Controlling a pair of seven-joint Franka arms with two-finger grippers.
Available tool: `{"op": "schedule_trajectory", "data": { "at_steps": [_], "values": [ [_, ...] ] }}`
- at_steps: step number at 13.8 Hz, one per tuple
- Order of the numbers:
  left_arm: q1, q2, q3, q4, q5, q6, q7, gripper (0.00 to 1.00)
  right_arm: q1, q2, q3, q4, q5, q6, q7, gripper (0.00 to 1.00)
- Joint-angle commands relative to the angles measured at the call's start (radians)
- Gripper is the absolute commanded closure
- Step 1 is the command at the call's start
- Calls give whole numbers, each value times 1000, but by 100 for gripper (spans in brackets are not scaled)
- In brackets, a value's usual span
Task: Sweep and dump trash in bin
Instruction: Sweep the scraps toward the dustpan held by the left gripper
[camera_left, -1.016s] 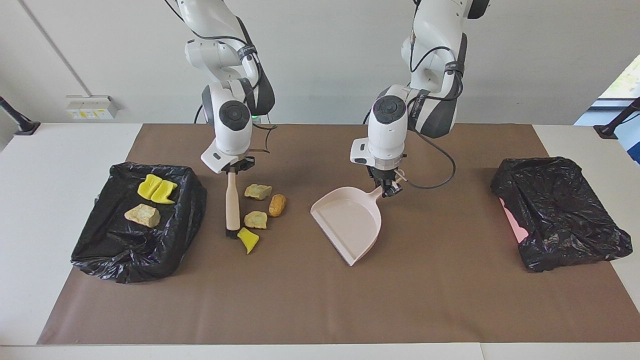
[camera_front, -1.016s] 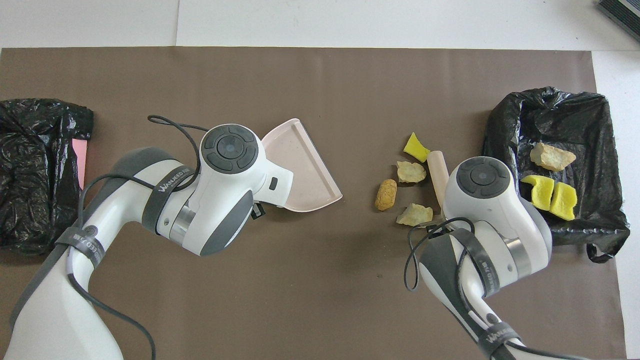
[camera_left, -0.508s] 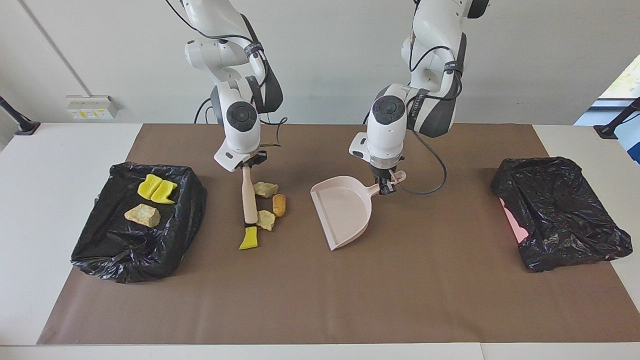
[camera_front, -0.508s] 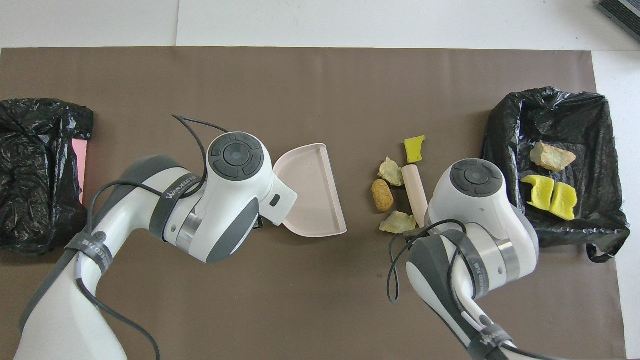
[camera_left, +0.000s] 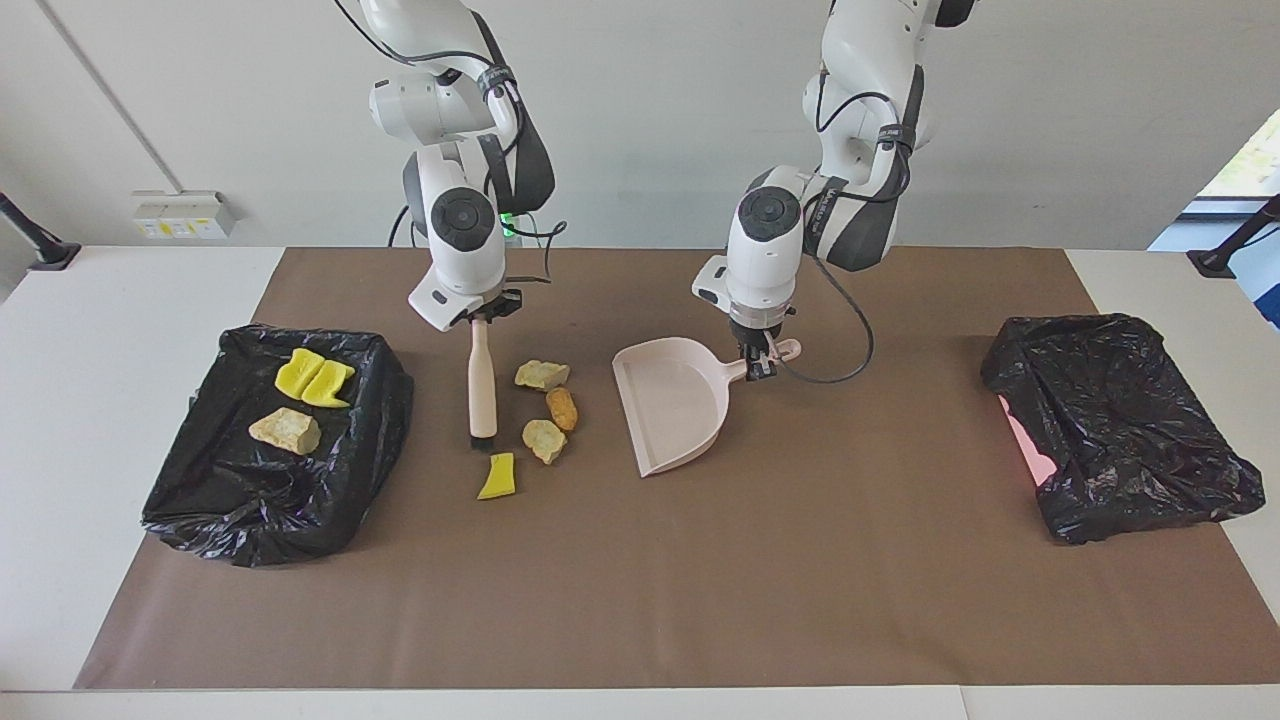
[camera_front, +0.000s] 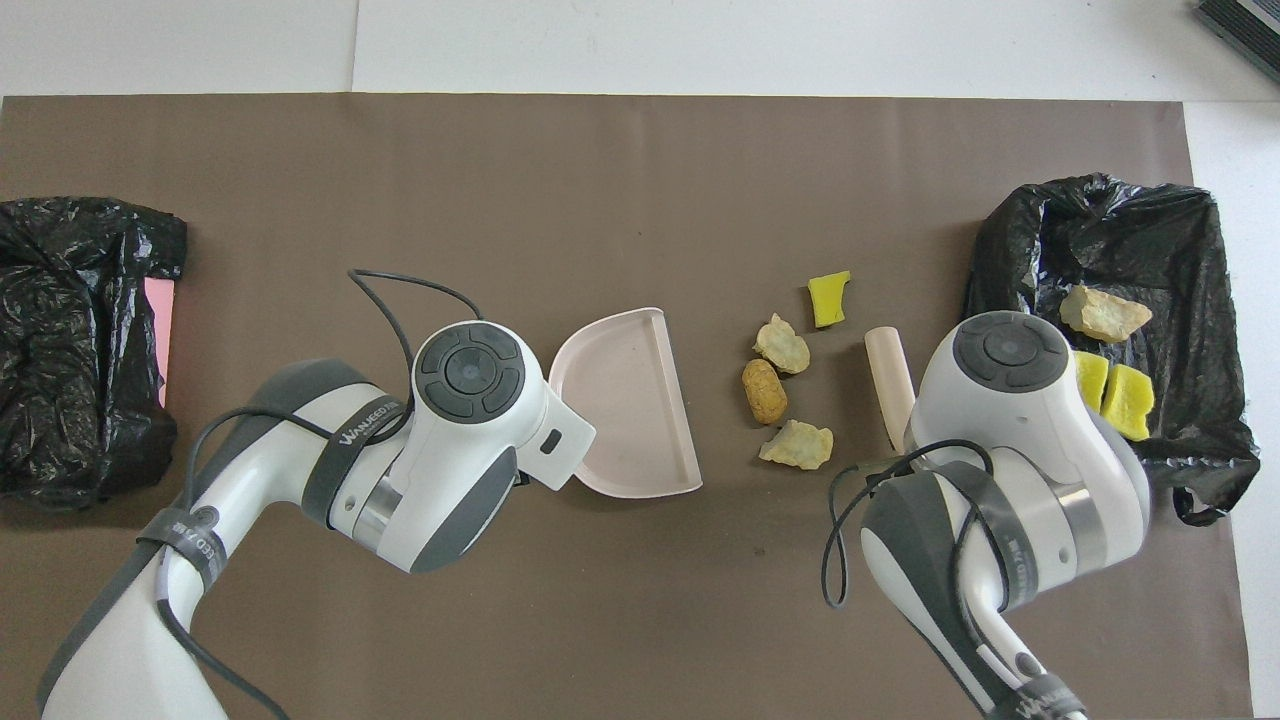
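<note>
Since a moment ago the brush (camera_left: 482, 380) has swung back toward the right arm's end of the surface (camera_left: 620, 600), clear of the scraps, and the pink dustpan (camera_left: 672, 405) has turned and drawn a little closer to the robots. The right tool (camera_left: 484, 316) is pinching the top of the brush handle, with the brush slanting outward and its dark bristles down at the brown mat. Just beside the bristles lies a yellow scrap (camera_left: 497, 476). Between the brush and the dustpan sit two tan scraps (camera_left: 542, 374) (camera_left: 544, 440) and an orange-brown scrap (camera_left: 563, 408), apart from both.

The left tool (camera_left: 759, 362) is clamped on the dustpan's handle, and the pan's open mouth faces the scraps.

Beside the right tool, at that arm's end of the surface, stands a bin lined with a black bag (camera_left: 275, 450), and in it are two yellow scraps (camera_left: 313, 379) and a tan scrap (camera_left: 286, 429). A second black-bagged bin (camera_left: 1115, 425) stands well apart from the left tool, at the left arm's end, with a bit of pink showing at its edge.
</note>
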Motion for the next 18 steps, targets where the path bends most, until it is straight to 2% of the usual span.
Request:
{"op": "schedule_trajectory", "data": {
  "at_steps": [1,5,7,10,13,15,17,18],
  "values": [
    [-21,-38,15,-52,-13,25,19,100,36,13,11,-34,0,43,7,100],
    [-21,-48,15,-70,-13,23,11,100,63,53,11,-21,157,98,-74,100],
    [-21,-55,15,-75,-13,17,-6,100,134,88,11,-18,223,164,-80,100],
    [-19,-61,15,-87,-13,17,-6,100,210,123,13,36,383,219,-77,100],
    [-12,-61,15,-93,-13,22,-7,100,280,125,11,48,600,294,-79,100],
    [-7,-61,15,-95,-13,19,-11,100,272,111,10,100,621,241,-71,100],
    [-6,-61,17,-95,-13,17,-33,100,217,87,-5,171,584,83,-71,100],
    [-6,-61,15,-95,-13,16,-73,100,179,79,-4,203,516,23,-69,100]
  ]
}}
